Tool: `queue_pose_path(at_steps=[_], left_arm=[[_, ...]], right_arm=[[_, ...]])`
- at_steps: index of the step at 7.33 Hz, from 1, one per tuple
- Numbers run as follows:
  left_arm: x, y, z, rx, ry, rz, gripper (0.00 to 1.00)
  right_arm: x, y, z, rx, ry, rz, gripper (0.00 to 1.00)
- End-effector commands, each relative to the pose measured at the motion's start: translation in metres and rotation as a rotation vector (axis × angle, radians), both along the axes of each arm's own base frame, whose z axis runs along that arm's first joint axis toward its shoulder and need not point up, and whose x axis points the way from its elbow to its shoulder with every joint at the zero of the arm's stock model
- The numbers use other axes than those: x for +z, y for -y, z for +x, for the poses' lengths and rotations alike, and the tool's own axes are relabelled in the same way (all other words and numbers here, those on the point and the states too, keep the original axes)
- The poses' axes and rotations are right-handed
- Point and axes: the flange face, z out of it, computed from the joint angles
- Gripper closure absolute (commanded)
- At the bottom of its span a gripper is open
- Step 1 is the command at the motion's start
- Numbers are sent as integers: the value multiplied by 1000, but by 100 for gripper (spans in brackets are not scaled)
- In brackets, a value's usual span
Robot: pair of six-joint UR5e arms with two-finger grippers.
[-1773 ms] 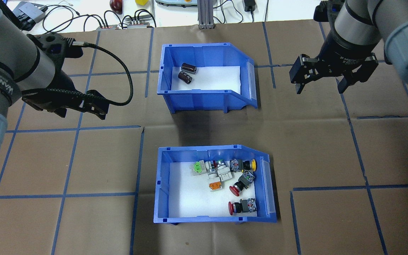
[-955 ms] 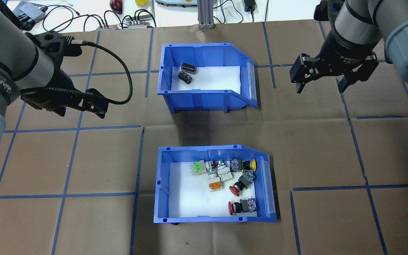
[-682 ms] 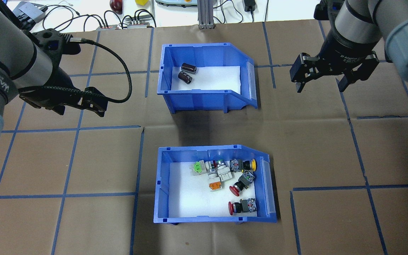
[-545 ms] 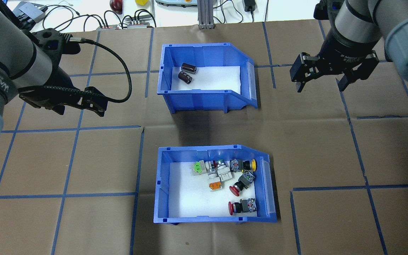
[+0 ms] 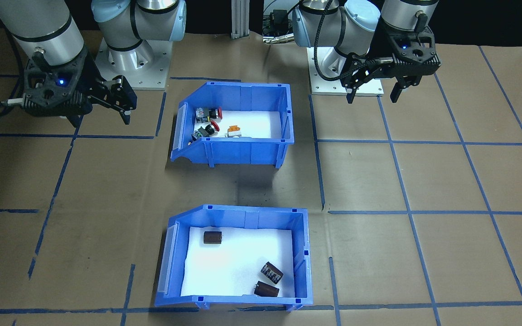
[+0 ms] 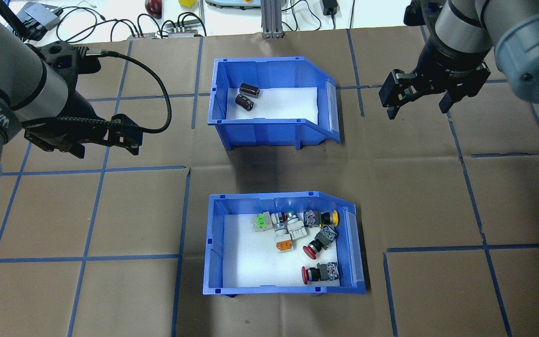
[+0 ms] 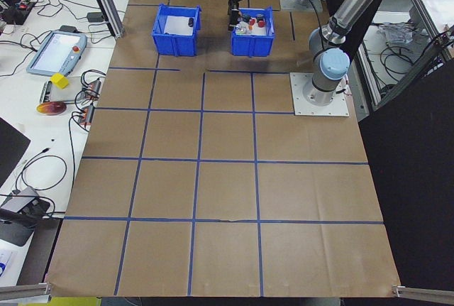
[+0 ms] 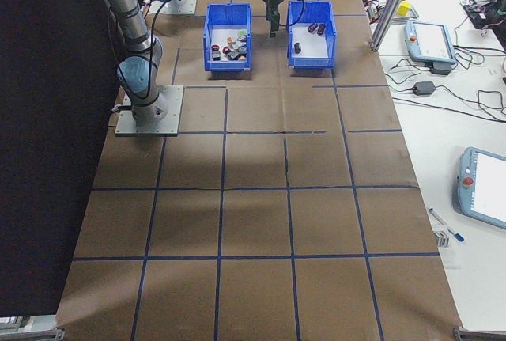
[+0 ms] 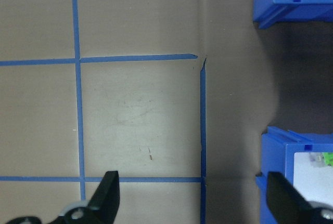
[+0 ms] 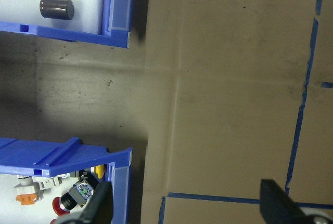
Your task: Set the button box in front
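Note:
The button box (image 6: 213, 248) is a blue bin with a white liner, and several red, yellow, orange and green push-buttons lie in its right half. It stands on the near side of the table in the overhead view and close to the robot bases in the front-facing view (image 5: 243, 151). My left gripper (image 6: 107, 150) hovers open and empty over bare paper, left of both bins. Its wrist view catches the box's corner (image 9: 296, 146). My right gripper (image 6: 418, 111) hangs open and empty to the right of the far bin. The box's rim (image 10: 52, 156) shows in its wrist view.
A second blue bin (image 6: 269, 128) holding dark brown cylinders stands on the far side, in line with the button box, with a strip of brown paper between them. Cables and devices lie past the table's far edge, where an aluminium post (image 6: 269, 18) stands.
Both arms have drifted slightly. The right gripper moved a little away, the left gripper hardly at all. Both stay open, and the bins have not moved.

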Motion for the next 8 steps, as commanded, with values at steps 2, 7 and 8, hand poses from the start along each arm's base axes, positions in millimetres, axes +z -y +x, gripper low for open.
queue_pose_path(at_steps=[2, 7, 8], left_arm=[[-21, -23, -22, 387, -145, 73, 1], [-76, -123, -87, 1179, -149, 179, 1], [-106, -148, -102, 1217, -107, 207, 1]], right_arm=[[-8, 40, 2, 300, 3, -1, 0], [-47, 132, 115, 973, -16, -10, 0], [-55, 135, 163, 1095, -18, -17, 0]])
